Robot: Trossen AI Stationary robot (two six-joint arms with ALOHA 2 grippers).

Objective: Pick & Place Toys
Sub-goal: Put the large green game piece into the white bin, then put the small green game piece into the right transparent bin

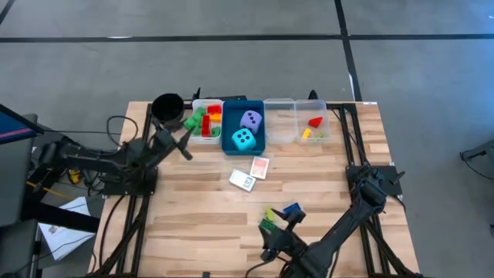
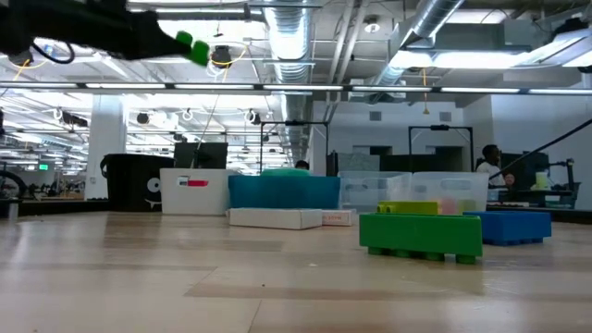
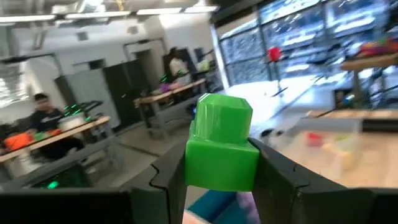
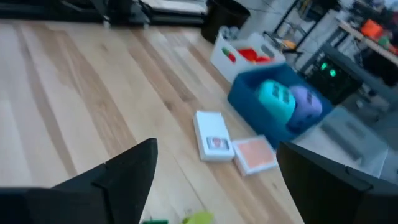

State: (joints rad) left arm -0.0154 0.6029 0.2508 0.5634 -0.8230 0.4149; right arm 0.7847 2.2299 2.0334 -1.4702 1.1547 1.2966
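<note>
My left gripper is shut on a green brick, high above the table beside the white tray that holds red, green and yellow bricks. A blue tray holds the lavender die and the cyan die. Two card packs lie flat on the table's middle. My right gripper stands open over the near part of the table, close to a green and yellow brick and a blue brick that rest on the wood. My left gripper pinches the green brick by two opposite sides of its lower block between its two fingers. The brick's stud end sticks out past the fingertips. The fingers lie about level. The brick is lifted clear of the table.
A black cup stands at the far left beside the white tray. Two clear trays at the far right hold a red brick and a yellow one. Bare wood lies at the near left.
</note>
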